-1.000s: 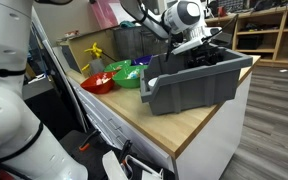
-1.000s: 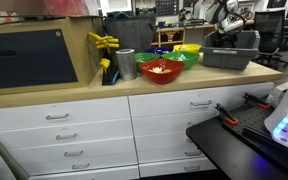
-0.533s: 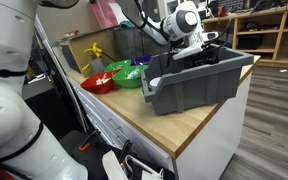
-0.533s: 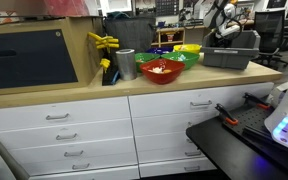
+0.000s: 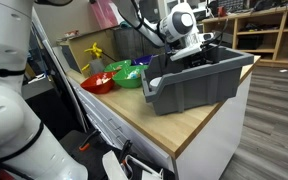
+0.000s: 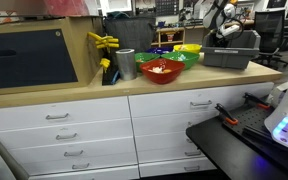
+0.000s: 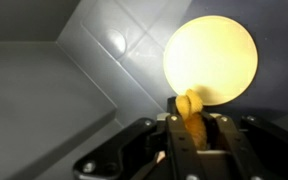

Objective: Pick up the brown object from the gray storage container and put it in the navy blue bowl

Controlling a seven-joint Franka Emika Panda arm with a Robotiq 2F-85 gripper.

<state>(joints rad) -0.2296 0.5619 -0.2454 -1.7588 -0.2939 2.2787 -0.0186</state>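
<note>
In the wrist view my gripper is shut on the brown object, a small orange-brown lump pinched between both fingers. Below it lies the grey floor of the gray storage container. In both exterior views the arm reaches down into the gray storage container, whose wall hides the gripper's fingers. The navy blue bowl sits behind the green and red bowls, partly hidden by them.
A bright pale-yellow round shape shows on the bin floor just beyond the fingers. A red bowl, a green bowl and a yellow bowl stand beside the bin. A metal cup stands further along the counter.
The jaws have gone from open to shut on the brown object inside the bin. The wrist has shifted a little over the bin.
</note>
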